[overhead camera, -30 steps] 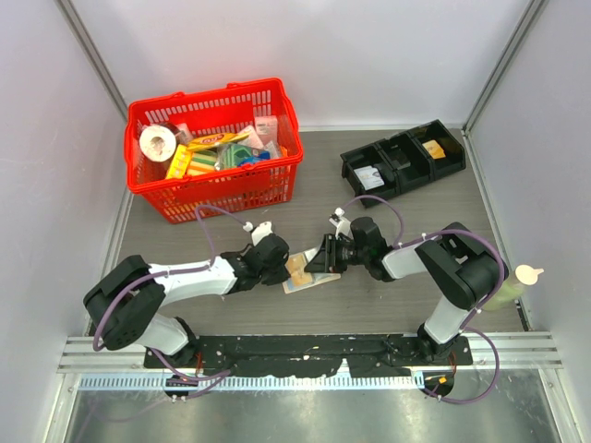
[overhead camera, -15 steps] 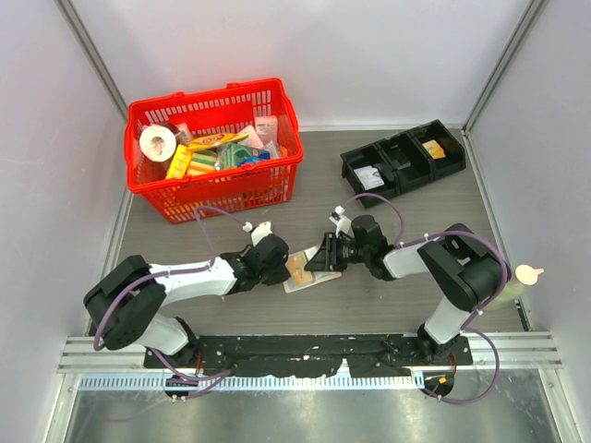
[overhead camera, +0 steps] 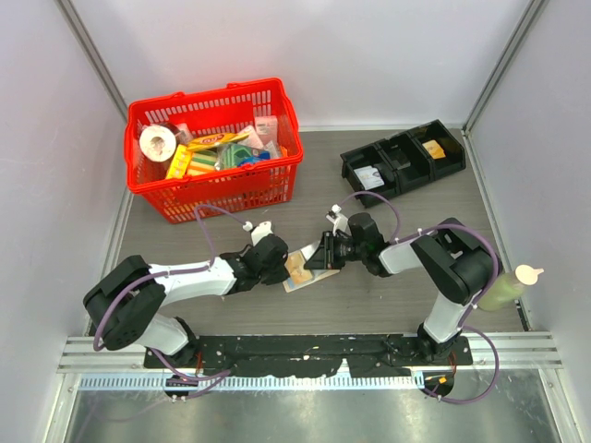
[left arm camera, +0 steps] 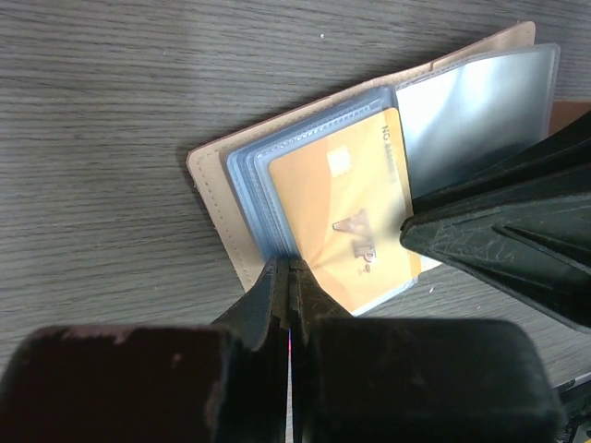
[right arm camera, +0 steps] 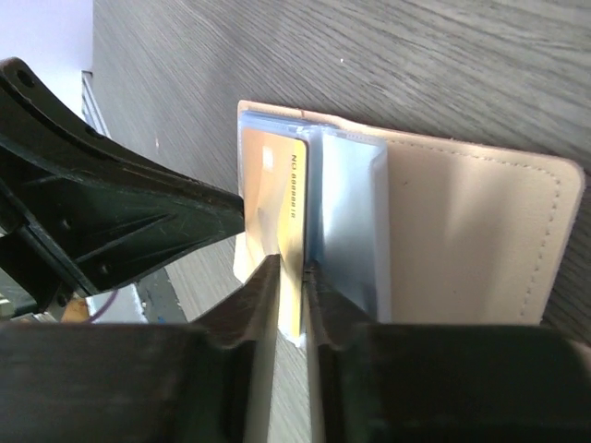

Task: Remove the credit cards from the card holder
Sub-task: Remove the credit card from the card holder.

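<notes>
lab robot cell, white walls boxing a grey table.

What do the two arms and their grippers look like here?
The left arm and right arm match: white link shells between black joints, a thin purple cable looping beside each. The left gripper and right gripper are black, with matte fingers tapering to narrow tips. No markings show.

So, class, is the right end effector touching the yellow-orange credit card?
Touching. The right wrist view shows the right end effector closing, both fingers straddling the near edge of the yellow-orange credit card.
</notes>
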